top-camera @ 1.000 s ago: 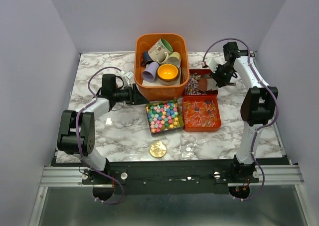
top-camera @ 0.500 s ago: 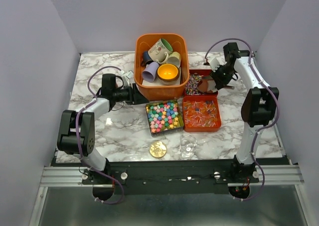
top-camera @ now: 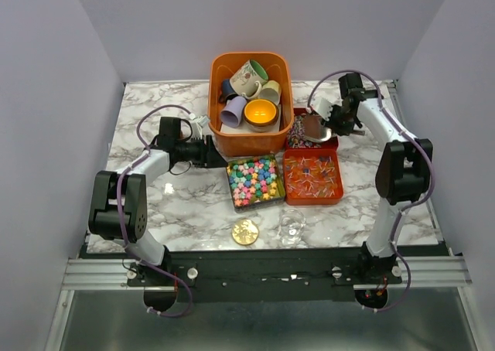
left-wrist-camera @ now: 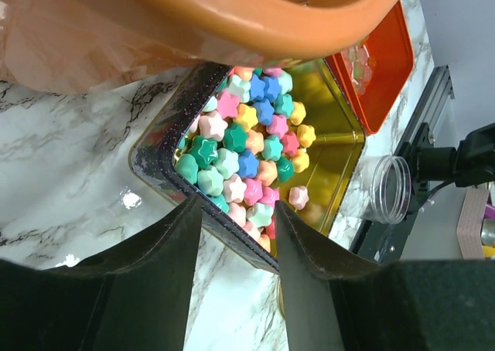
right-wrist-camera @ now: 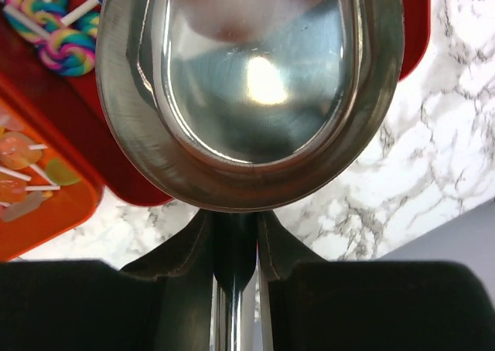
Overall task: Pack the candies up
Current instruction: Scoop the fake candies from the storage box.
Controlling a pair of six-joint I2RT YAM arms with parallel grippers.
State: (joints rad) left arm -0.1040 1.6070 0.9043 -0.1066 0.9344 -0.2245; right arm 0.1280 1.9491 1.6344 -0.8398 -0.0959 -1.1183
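Observation:
Multicolour star-shaped candies (top-camera: pixel 254 178) fill a dark tin (top-camera: pixel 232 189), which also shows in the left wrist view (left-wrist-camera: pixel 162 134) with its candies (left-wrist-camera: pixel 247 146). Orange-red candies (top-camera: pixel 312 175) lie in an orange tray (top-camera: pixel 312 199). My left gripper (top-camera: pixel 216 153) is open at the tin's far left corner; in its wrist view the gripper (left-wrist-camera: pixel 236 223) has the tin's wall between its fingers. My right gripper (top-camera: pixel 334 120) is shut on the handle of a metal scoop (top-camera: pixel 313 127). The scoop's bowl (right-wrist-camera: pixel 255 73) is empty and hangs over a red tray (right-wrist-camera: pixel 124 177), with the gripper (right-wrist-camera: pixel 234 239) clamped on the handle.
An orange bin (top-camera: pixel 249 140) with several ceramic mugs (top-camera: pixel 249 76) stands behind the tin, right above my left gripper. The red tray (top-camera: pixel 331 144) holds swirl lollipops (top-camera: pixel 298 132). A gold lid (top-camera: pixel 245 231) and a clear jar (top-camera: pixel 292 223) lie near the front edge.
My right gripper has swung the scoop left, so its bowl now hangs over the red tray. My left gripper has sunk slightly.

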